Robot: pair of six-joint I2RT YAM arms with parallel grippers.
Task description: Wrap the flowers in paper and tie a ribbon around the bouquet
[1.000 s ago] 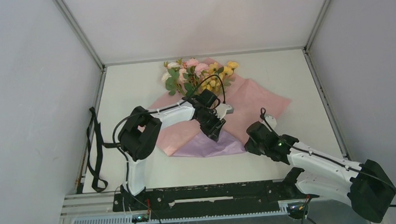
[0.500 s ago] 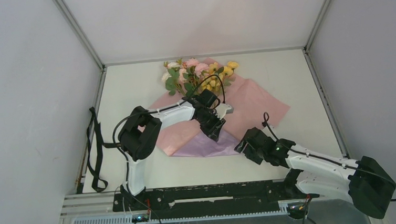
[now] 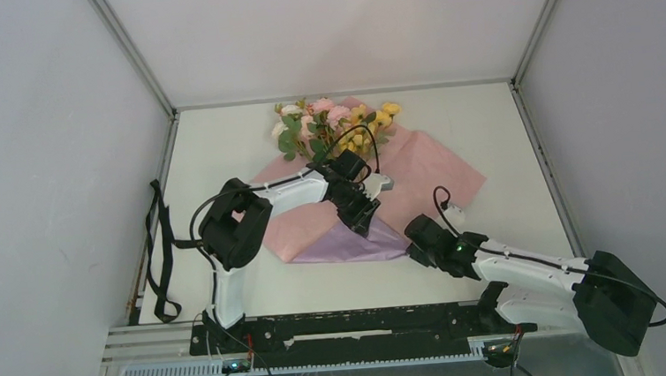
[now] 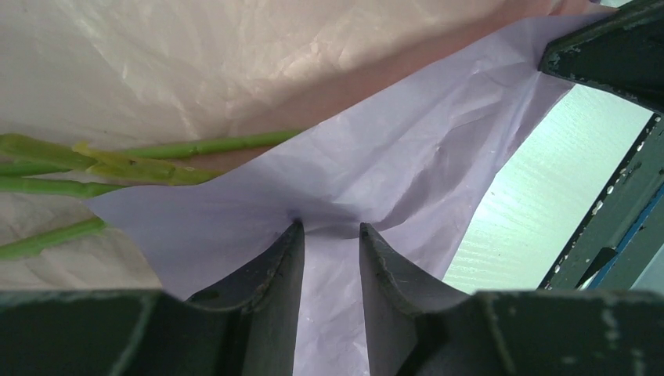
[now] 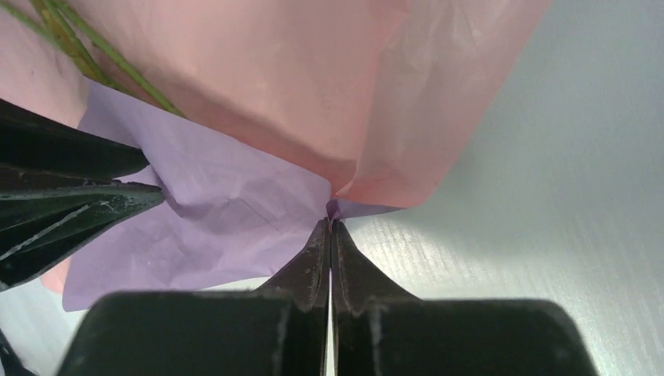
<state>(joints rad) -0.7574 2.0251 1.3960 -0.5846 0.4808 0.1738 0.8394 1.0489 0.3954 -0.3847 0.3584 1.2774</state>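
1. The paper [image 3: 434, 168] lies spread pink side up mid-table [image 3: 221, 152]. Its near part is turned over to show a lilac flap at the sheet's 6 o'clock.
2. The flowers [image 3: 334, 122] rest on the paper with their pink, yellow and cream heads at its 12 o'clock corner. Their stalks [image 4: 196, 146] run toward 6 o'clock and slip under the lilac flap.
3. The left gripper [image 4: 329, 231] reaches in from 9 o'clock. Its jaws stand partly apart, resting on the lilac flap, and creases fan out from the fingertips [image 4: 291, 239].
4. The right gripper [image 5: 330, 222] comes in low from 5 o'clock. Its jaws are pressed together, nipping the small lilac corner where the pink fold ends, just at the paper's near right edge.
5. The two grippers sit near each other across the lilac flap, left at its 12 o'clock side, right at its 3 o'clock tip.
6. The ribbon [image 3: 158, 209], a dark strip, hangs looped at the table's 9 o'clock edge, well apart from the paper.
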